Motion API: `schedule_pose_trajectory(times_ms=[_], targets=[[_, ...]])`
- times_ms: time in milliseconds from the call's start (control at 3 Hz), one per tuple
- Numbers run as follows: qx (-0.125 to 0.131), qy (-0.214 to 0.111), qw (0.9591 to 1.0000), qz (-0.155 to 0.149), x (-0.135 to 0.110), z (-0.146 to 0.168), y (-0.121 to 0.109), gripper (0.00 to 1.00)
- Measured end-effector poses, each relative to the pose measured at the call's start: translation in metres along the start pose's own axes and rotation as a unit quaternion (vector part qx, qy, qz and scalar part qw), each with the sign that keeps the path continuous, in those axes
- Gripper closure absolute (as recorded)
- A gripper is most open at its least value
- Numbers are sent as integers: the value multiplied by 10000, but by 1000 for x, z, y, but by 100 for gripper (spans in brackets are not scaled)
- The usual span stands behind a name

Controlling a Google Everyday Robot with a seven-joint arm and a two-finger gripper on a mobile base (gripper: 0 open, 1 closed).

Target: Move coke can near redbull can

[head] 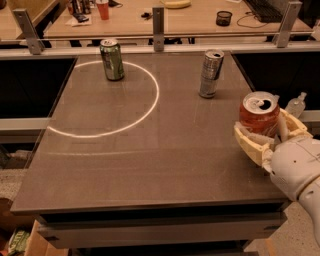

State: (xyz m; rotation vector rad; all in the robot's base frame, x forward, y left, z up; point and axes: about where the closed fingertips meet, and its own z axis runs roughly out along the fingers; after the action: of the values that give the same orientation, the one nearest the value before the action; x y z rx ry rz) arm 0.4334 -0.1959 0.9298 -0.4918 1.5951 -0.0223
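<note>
Arm: white rounded housing (296,170), entering from the lower right corner, beside the table's near right corner.
Gripper: cream-coloured two-finger claw (268,131) at the end of the arm, positioned over the right edge of the table and pointing toward the far side.
Claw state: fingers (250,142) closed, one on each side of the coke can and pressed against its wall. The can is the only item held.
Coke can: red-orange body, silver top with the opening visible (259,114). It is upright between the fingers, at the right edge of the table. The base is hidden by the claw, but the can is held clear of the table.
Clear bottle: small, transparent (296,105), just beyond the gripper, off the table to the right.
Table: dark grey-brown flat top (150,170).
Ring of light: thin white circle (158,95) on the left half of the table top.
Redbull can: slim silver-grey can with dark panels (211,74), upright on the table, right of centre. It stands beyond and left of the coke can, apart from it, with bare table top between them.
Green can: upright (112,60), far left, standing just inside the far arc of the ring.
Rail: metal bar (200,48) along the far table edge, carrying upright posts (158,27).
Far desk: light wood surface (200,14) behind the rail, carrying a red cup (103,9) and a black pot (224,18).
</note>
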Motion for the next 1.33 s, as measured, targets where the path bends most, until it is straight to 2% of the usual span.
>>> schedule_pose_trajectory(times_ms=[333, 667, 1000, 1333], targets=[[360, -69, 9990, 253, -11, 17, -23, 100], [743, -150, 9966, 329, -24, 22, -64, 100], [1112, -18, 9932, 333, -27, 20, -111, 100], [1174, 213, 9924, 309, -17, 40, -120, 100]])
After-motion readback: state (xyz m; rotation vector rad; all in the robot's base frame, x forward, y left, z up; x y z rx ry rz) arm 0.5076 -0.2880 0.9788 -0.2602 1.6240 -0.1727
